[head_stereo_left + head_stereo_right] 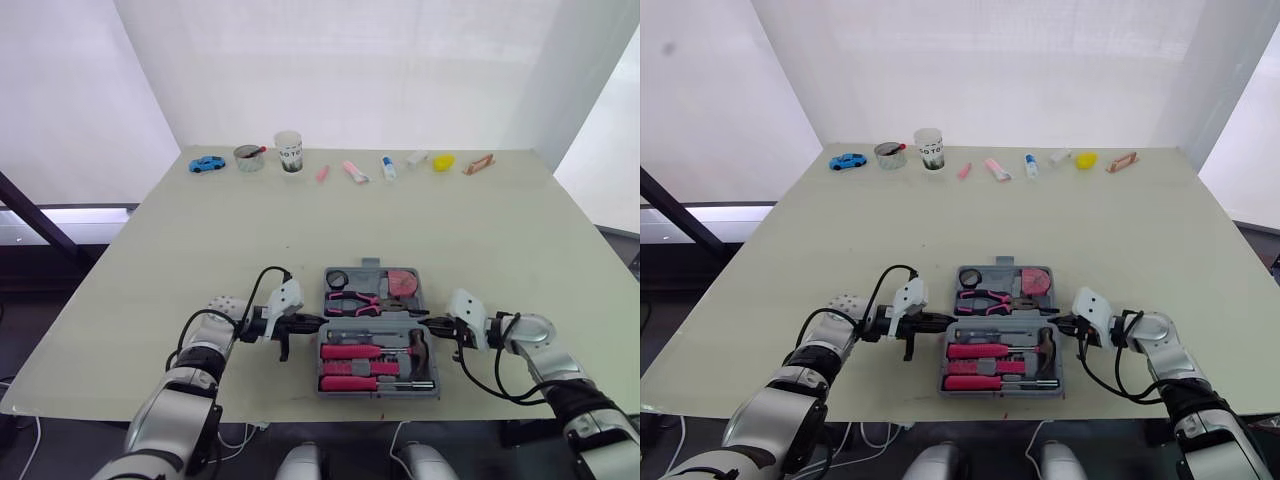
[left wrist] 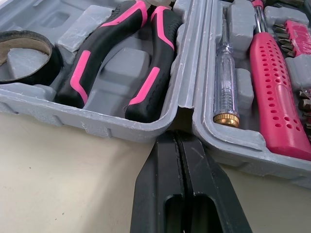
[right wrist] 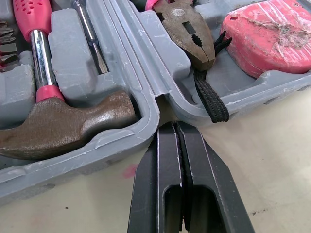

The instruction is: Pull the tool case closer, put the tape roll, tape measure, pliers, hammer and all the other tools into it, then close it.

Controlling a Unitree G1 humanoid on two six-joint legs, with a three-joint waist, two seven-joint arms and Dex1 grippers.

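Observation:
The grey tool case [image 1: 378, 394] lies open at the table's front centre. Its far half holds a black tape roll [image 1: 338, 279], pink-handled pliers [image 1: 352, 303] and a pink tape measure [image 1: 403, 285]. The near half holds a pink-handled hammer [image 1: 375, 351], whose brown head [image 3: 63, 126] lies at the right end, along with screwdrivers [image 2: 274, 92] and bits. My left gripper [image 1: 318, 322] is shut and empty, its tip touching the hinge notch on the case's left side [image 2: 176, 136]. My right gripper [image 1: 432, 323] is also shut and empty, pointing into the hinge notch on the right side [image 3: 176, 127].
Small items line the table's far edge: a blue toy car [image 1: 207, 163], a tin [image 1: 249, 158], a white cup [image 1: 289, 152], pink pieces [image 1: 355, 171], a small tube [image 1: 387, 167], a yellow object [image 1: 443, 161] and a brown piece [image 1: 479, 163]. The case sits close to the front edge.

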